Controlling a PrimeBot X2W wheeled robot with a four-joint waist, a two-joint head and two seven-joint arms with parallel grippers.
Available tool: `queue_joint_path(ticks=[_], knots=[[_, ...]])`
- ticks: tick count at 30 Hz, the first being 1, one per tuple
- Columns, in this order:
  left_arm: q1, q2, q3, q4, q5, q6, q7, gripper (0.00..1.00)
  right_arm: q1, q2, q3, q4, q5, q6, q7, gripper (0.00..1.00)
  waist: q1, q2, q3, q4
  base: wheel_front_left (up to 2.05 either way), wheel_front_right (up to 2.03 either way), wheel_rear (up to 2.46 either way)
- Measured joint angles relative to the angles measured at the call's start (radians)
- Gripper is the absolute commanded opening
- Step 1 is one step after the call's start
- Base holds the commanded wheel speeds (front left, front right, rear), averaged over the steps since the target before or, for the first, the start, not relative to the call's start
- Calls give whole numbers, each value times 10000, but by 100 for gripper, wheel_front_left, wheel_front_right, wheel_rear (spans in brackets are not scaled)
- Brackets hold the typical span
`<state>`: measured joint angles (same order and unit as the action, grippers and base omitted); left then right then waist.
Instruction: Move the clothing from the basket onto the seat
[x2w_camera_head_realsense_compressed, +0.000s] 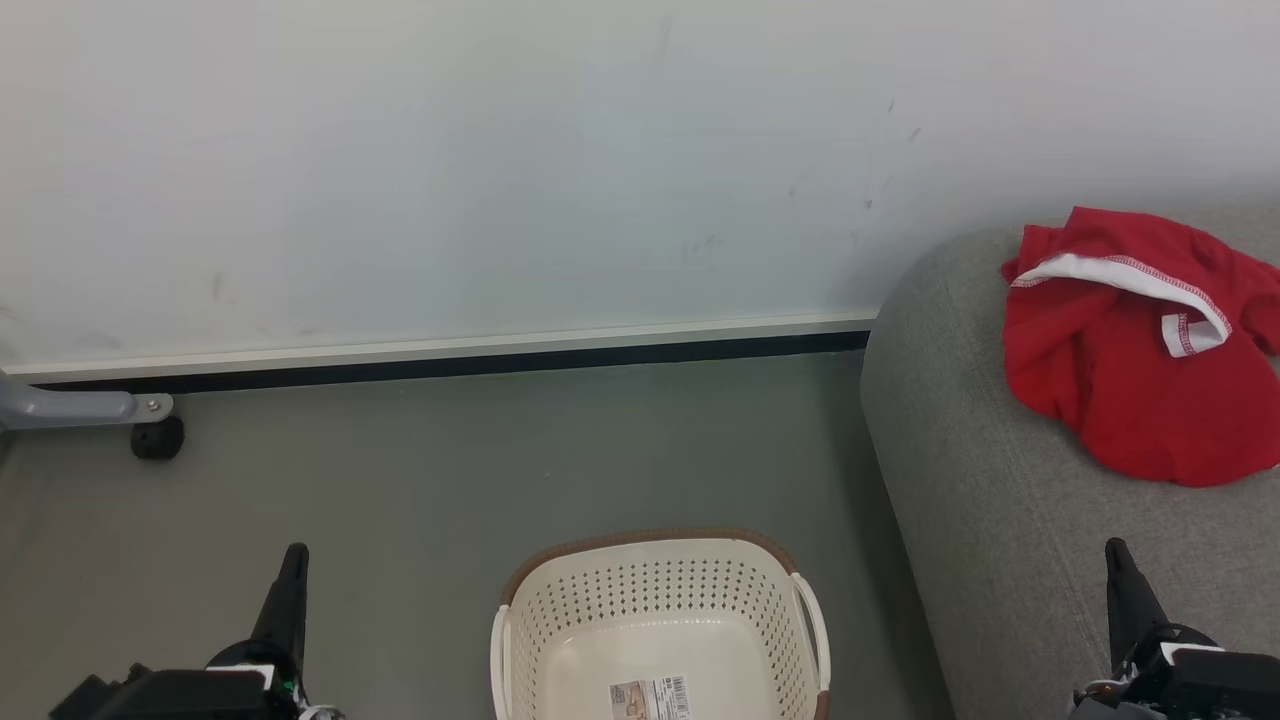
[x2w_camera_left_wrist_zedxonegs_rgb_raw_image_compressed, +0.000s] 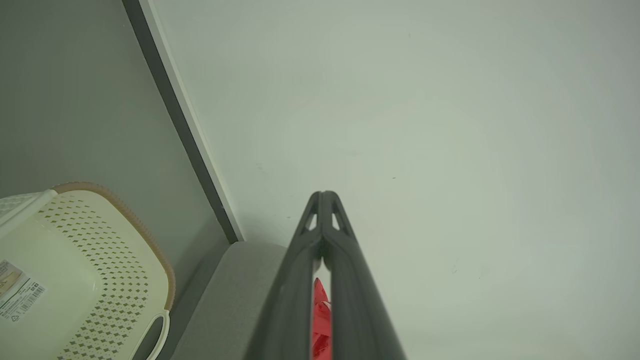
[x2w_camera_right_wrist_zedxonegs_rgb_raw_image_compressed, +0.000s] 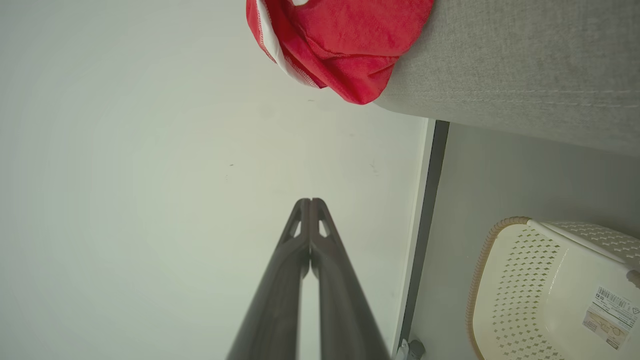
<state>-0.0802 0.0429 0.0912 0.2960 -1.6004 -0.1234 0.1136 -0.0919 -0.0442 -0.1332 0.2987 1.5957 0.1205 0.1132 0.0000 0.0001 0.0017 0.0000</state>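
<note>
Red clothing (x2w_camera_head_realsense_compressed: 1135, 375) with a white stitched collar band lies crumpled on the grey seat (x2w_camera_head_realsense_compressed: 1000, 500) at the right. The cream perforated basket (x2w_camera_head_realsense_compressed: 655, 600) with a brown rim stands on the floor at bottom centre, holding nothing but a barcode sticker (x2w_camera_head_realsense_compressed: 650, 697). My left gripper (x2w_camera_head_realsense_compressed: 295, 555) is shut at the lower left, left of the basket. My right gripper (x2w_camera_head_realsense_compressed: 1115, 548) is shut at the lower right, over the seat's front. In the right wrist view the clothing (x2w_camera_right_wrist_zedxonegs_rgb_raw_image_compressed: 340, 45) hangs at the seat's edge (x2w_camera_right_wrist_zedxonegs_rgb_raw_image_compressed: 525, 65), and the basket (x2w_camera_right_wrist_zedxonegs_rgb_raw_image_compressed: 545, 290) sits lower right.
A pale wall with a white and black skirting (x2w_camera_head_realsense_compressed: 450, 355) runs behind the grey floor (x2w_camera_head_realsense_compressed: 450, 470). A grey metal leg with a black caster (x2w_camera_head_realsense_compressed: 155, 437) stands at the far left by the wall.
</note>
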Motion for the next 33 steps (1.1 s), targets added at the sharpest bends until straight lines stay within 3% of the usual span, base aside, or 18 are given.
queue_joint_path(ticks=[33], knots=[[-1, 0, 0, 2, 0, 0, 0, 0, 0, 0, 2, 0, 0, 0, 0, 0, 1, 0, 0, 0, 0, 0, 0]])
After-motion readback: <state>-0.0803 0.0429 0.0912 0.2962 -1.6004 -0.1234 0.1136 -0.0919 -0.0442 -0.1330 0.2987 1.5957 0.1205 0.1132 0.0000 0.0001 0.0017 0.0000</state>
